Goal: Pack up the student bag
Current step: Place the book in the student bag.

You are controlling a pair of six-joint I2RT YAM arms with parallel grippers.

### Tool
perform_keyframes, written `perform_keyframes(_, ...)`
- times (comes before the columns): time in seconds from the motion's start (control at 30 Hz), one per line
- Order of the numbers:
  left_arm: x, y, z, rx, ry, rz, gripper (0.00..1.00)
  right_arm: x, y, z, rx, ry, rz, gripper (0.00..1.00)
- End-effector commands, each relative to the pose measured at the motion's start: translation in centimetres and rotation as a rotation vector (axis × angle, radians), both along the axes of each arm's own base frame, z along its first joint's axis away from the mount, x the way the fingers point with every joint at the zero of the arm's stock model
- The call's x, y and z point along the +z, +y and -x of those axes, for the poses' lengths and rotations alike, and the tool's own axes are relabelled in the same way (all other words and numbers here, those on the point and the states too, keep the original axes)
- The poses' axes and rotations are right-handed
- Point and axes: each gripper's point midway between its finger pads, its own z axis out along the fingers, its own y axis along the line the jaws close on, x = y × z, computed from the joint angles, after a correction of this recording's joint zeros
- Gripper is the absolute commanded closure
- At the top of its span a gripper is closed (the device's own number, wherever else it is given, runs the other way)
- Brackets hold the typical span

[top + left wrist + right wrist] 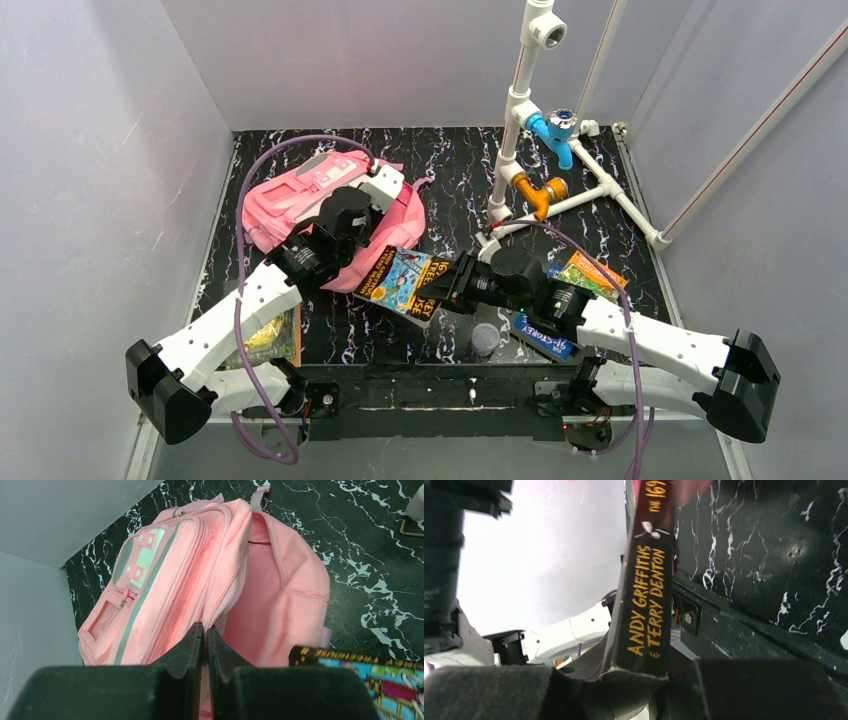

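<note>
Lying at the far left of the black marbled worktop point(450, 170), a pink bag point(285, 195) has its main compartment gaping open toward the middle. The left gripper point(205, 627) is pressed together at the rim of that opening, with pink fabric showing between its fingers. The right gripper point(448, 287) pinches a book point(400, 278) by one end. The book has a bright blue cover and a dark spine with yellow lettering. It is tilted, and its far end reaches the bag's open edge. More books lie under both arms: one point(268, 340) by the near left corner, two point(590, 272) toward the near right. A small clear cup point(485, 340) stands by the near edge. A white pipe frame point(515, 120) rises at the far right corner.
</note>
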Motion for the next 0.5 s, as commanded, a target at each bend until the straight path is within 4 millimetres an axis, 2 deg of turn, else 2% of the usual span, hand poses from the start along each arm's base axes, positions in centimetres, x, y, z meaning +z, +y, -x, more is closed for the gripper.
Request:
perform_keyframes(0.0, 5.7, 0.0, -0.4, -0.005, -0.141, 0.114, 1.0, 10.6, 2.0, 1.9, 0.068, -0.158, -0.262, 0.99)
perform_keyframes(0.07, 5.5, 0.2, -0.7, 0.007, -0.143, 0.112, 1.0, 10.1, 1.9, 2.8, 0.086, -0.158, -0.229, 0.99)
perform_keyframes(0.13, 5.5, 0.2, -0.8, 0.009, -0.135, 0.127, 1.0, 8.5, 1.6, 2.5, 0.056, -0.141, -0.186, 0.99)
perform_keyframes(0.23, 6.1, -0.2, 0.0, -0.013, -0.116, 0.194, 1.0, 7.2, 1.8, 0.2, -0.055, -0.152, -0.184, 0.99)
perform_keyframes(0.33, 7.0, 0.2, 1.7, -0.03, -0.099, 0.251, 1.0, 7.1, 2.8, -3.1, -0.19, -0.206, -0.145, 0.99)
perform_keyframes(0.47, 7.6, 0.1, 3.6, -0.112, -0.088, 0.268, 1.0, 6.0, 3.9, -7.6, -0.352, -0.236, -0.117, 0.99)
